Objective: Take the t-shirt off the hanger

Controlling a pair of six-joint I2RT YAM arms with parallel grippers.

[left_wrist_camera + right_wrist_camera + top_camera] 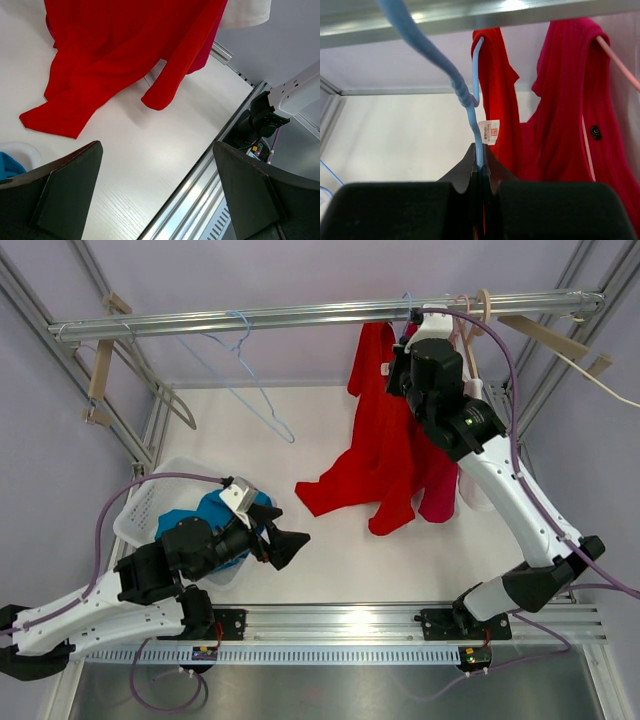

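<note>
Left arm (100,605) low, jaws wide; right arm (510,490) raised, jaws clamped.

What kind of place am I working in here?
Likely a lab robot cell staged as a laundry corner: aluminium extrusion frame, a silver metal rail carrying a light blue wire hanger and red t-shirt, a white plastic laundry basket.

Rail (300,313): one.
Tools: two, a left tool (288,538) and a right tool (479,157).
Hanging garments: three, namely one red t-shirt (375,455), one crimson garment (440,490) and one white garment (247,11).
Blue wire hangers: two, the bare blue hanger (270,405) and the loaded blue hanger (470,107).
Pink hanger (617,62): one.
Wooden hangers: at least two, a left wooden hanger (100,370) and a right wooden hanger (540,335); the exact number cannot be told.
Basket (140,505) on the tabletop (330,550): one.
Blue cloth (205,510) in it: one.
Sewn label (489,131): one.
</note>
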